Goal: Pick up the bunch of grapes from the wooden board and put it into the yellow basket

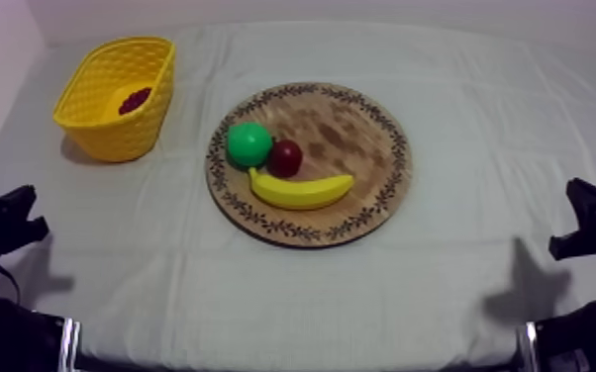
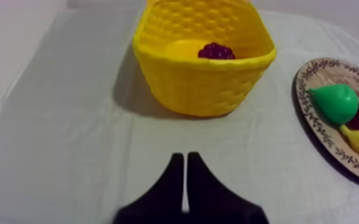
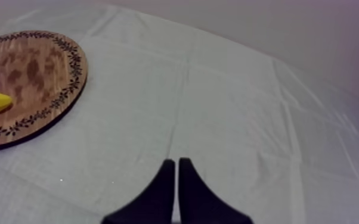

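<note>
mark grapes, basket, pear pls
basket (image 2: 206,83): left wrist view, on the near outer wall.
grapes (image 2: 216,51): left wrist view, on the top of the bunch, above the rim.
pear (image 1: 248,143): top view, on the middle of its green body.

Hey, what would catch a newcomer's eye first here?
The bright yellow basket stands at the far left of the table, with the bunch of grapes inside it. Mid-table lies the round wooden board, a green pear, a small red fruit and a banana huddled on its left half.
</note>
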Action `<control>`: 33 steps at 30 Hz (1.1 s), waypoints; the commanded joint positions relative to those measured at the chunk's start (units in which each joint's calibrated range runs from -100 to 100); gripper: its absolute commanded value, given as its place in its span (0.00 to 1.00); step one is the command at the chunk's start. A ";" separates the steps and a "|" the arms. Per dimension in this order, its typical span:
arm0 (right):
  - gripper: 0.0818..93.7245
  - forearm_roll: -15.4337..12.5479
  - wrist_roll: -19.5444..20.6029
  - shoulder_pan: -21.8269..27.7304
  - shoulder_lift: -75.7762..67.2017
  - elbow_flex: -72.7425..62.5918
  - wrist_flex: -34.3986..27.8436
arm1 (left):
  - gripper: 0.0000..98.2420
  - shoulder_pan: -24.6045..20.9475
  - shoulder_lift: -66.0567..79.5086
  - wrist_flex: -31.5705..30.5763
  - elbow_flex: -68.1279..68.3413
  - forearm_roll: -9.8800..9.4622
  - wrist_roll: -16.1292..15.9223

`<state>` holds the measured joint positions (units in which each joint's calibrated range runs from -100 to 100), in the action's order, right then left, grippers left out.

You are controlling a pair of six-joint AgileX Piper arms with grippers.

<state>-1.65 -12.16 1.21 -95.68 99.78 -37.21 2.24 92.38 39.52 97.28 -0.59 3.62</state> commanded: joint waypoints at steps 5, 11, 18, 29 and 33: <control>0.00 0.02 -0.03 0.01 0.00 -0.01 0.03 | 0.00 -0.23 6.31 2.31 -0.43 -0.45 1.14; 0.00 0.02 -0.03 0.01 0.00 -0.01 0.03 | 0.00 -0.93 7.31 3.30 -0.68 -0.72 0.61; 0.00 0.02 -0.05 0.01 0.00 -0.01 0.03 | 0.00 -1.29 7.43 3.49 -0.73 -0.80 -1.83; 0.00 0.02 -0.05 0.01 0.00 -0.01 0.03 | 0.00 1.64 7.58 2.18 -0.38 -0.81 -1.38; 0.00 0.02 -0.03 0.01 0.00 -0.01 0.03 | 0.00 3.28 7.61 1.77 -0.23 -0.84 -0.63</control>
<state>-1.65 -12.22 1.21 -95.68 99.78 -37.14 5.09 100.00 41.43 96.99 -1.38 2.29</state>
